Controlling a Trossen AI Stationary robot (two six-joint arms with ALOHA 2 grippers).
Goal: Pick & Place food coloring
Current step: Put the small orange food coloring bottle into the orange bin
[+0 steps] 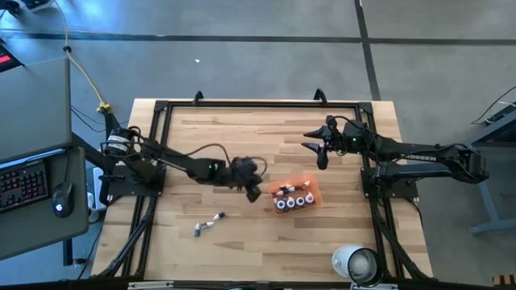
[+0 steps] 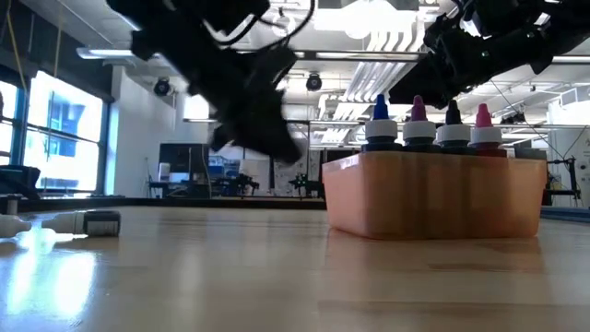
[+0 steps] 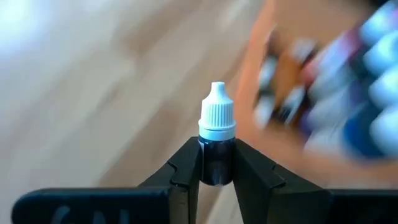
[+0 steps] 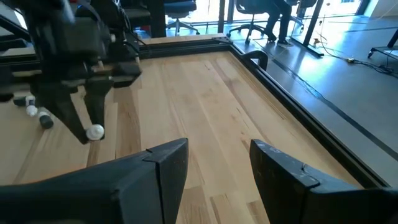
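Left gripper (image 3: 217,163) is clamped on a white-capped bottle (image 3: 217,134) by its dark body, cap pointing out, lifted clear of the table just beside the orange tray (image 1: 313,192). Bottle looks light, rigid, smooth plastic (could twist or slip); body below cap seems the best hold. Right gripper (image 4: 214,163) waits w/ jaws wide, well apart from tray.
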